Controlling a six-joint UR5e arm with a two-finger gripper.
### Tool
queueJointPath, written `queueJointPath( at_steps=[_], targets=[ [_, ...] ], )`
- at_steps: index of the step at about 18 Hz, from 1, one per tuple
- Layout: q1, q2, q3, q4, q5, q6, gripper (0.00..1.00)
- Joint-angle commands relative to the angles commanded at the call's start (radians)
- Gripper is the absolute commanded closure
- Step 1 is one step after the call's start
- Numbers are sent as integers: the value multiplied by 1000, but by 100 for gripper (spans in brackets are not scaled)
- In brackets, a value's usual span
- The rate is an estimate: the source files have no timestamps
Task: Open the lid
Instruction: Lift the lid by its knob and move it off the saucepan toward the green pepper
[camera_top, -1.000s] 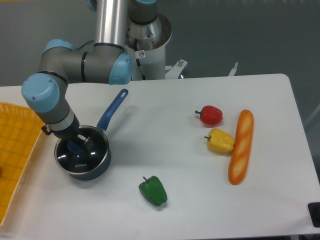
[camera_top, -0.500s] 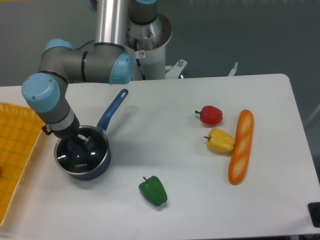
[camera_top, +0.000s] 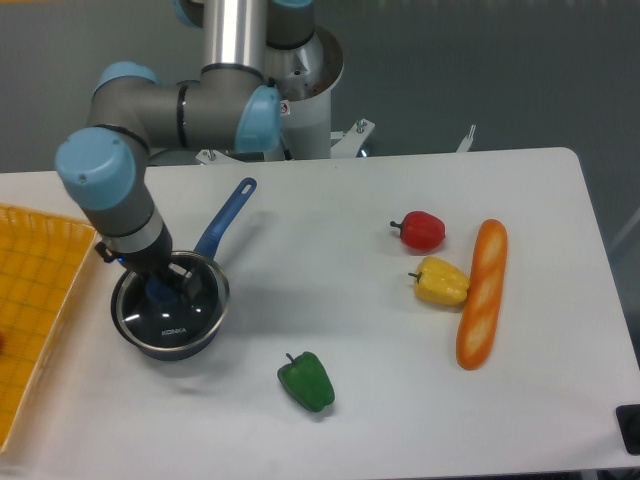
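Observation:
The lid (camera_top: 190, 315), a clear glass disc with a steel rim and white lettering, sits over the dark saucepan (camera_top: 140, 340) at the table's left. It is shifted a little right of the pan's rim. My gripper (camera_top: 167, 289) points down onto the lid's centre and is shut on its blue knob (camera_top: 160, 292), which the fingers mostly hide. The pan's blue handle (camera_top: 224, 218) points up and to the right.
A yellow basket (camera_top: 35, 300) lies at the left edge, close to the pan. A green pepper (camera_top: 306, 381) lies front centre. A red pepper (camera_top: 420, 230), a yellow pepper (camera_top: 440, 281) and a bread loaf (camera_top: 481, 293) lie to the right.
My gripper and arm have moved slightly right and up, and the lid has shifted right with them, no longer centred on the pan.

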Motion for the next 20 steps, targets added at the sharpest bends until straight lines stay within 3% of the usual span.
queueJointPath(
  at_steps=[4,12,20],
  targets=[
    [63,-9,0,0,54,83,60],
    [209,-3,-2,-2,54,319,60],
    [239,3,-25,2,48,344,60]
  ],
)
